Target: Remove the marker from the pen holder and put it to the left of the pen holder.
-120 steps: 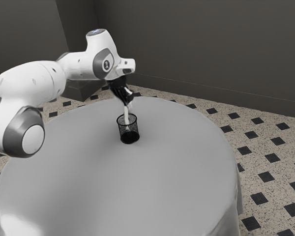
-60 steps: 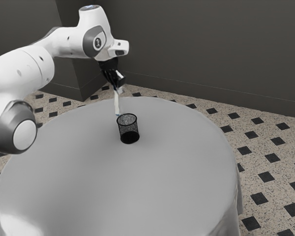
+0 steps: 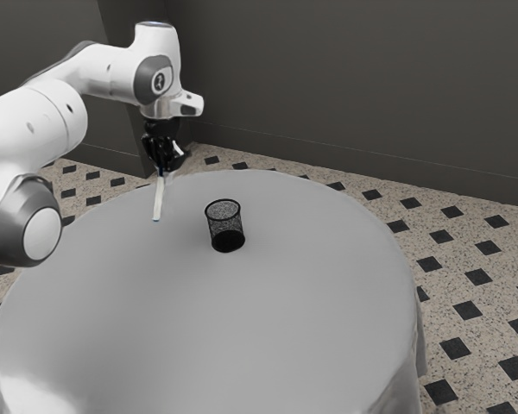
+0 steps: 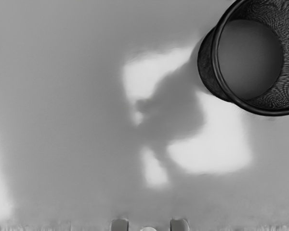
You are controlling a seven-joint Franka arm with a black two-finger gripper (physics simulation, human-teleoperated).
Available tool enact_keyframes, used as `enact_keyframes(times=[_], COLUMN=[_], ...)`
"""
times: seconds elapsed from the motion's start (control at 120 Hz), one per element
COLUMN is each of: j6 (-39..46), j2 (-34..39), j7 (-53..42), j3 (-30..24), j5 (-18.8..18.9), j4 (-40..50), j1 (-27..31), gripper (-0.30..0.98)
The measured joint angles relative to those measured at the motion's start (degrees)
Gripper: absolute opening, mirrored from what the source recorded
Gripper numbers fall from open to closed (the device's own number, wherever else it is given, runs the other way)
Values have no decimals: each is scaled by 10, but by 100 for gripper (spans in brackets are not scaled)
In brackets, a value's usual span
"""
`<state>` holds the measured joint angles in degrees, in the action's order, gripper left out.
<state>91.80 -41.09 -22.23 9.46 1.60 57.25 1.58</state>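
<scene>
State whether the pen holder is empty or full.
Empty. The wrist view looks into the pen holder onto its bare bottom; the marker hangs from the gripper, outside it.

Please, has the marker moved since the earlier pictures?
Yes, toward the exterior view's left: the marker, first inside the pen holder, now hangs from the claw to that side of the pen holder.

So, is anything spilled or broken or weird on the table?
Nothing looks wrong. The holder stands upright, with no damage I can see. The marker hangs a little tilted from my gripper. The white patches near the holder look like light shining on the table, not a spill.
</scene>
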Motion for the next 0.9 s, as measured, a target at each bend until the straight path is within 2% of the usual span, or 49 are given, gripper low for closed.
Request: enact_keyframes(times=[0.225, 0.575, 0.642, 0.775, 0.9], j6=[-59, -71, -66, -55, -34], j2=[-19, -54, -57, -59, -56], j7=[11, 22, 23, 25, 27], j3=[-1, -12, -13, -14, -13], j5=[43, 44, 40, 31, 10], j4=[0, 2, 3, 6, 7], j1=[9, 30, 32, 34, 42], gripper=[-3, 1, 10, 36, 51])
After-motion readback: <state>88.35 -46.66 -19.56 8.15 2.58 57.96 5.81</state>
